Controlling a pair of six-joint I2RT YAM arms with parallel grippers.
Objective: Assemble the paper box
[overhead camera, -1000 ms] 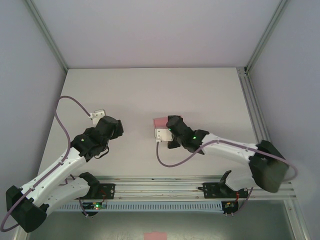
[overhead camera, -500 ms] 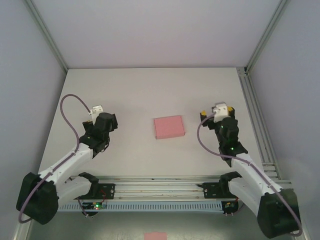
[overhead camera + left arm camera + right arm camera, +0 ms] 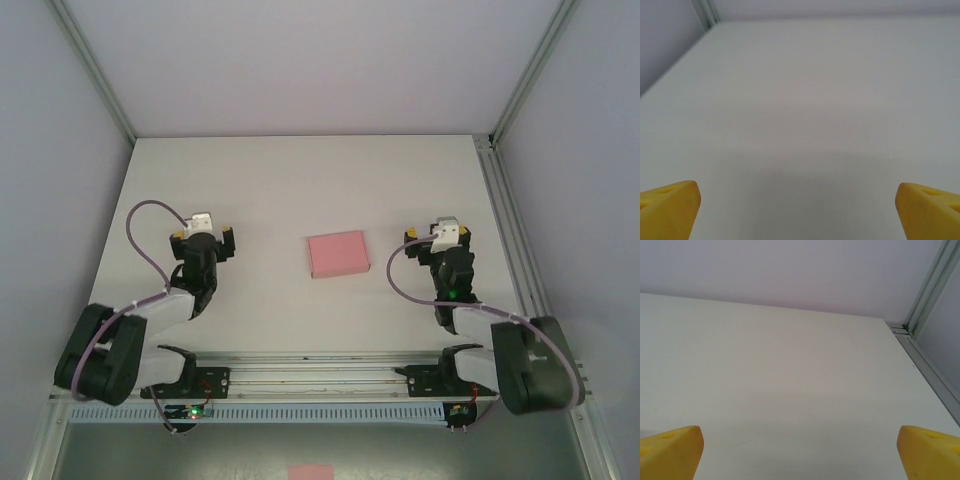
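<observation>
**Paper box.** The box (image 3: 337,254) is plain pink card with a matte surface. It forms a flat rectangle with straight edges and square corners, and it lies flat on the table (image 3: 300,170) near the centre. The long axis runs left to right across the table. It is slightly skewed, with the right end a little farther from the arm bases than the left. The box sits between the two grippers and is well apart from both.

**Left gripper.** The left gripper (image 3: 203,237) is held above the left of the table with its jaws spread wide. In the wrist view, the left gripper (image 3: 799,212) has yellow, wedge-shaped fingertips (image 3: 667,210) with smooth faces, and bare table lies between them.

**Right gripper.** The right gripper (image 3: 438,240) is at the right of the table, also spread wide. In its wrist view, bare table lies between the right gripper (image 3: 800,452) fingertips (image 3: 930,452), which are of the same yellow wedge form.

**Surroundings.** The table is smooth, white and matte. A ribbed aluminium rail (image 3: 935,375) borders its right edge.
</observation>
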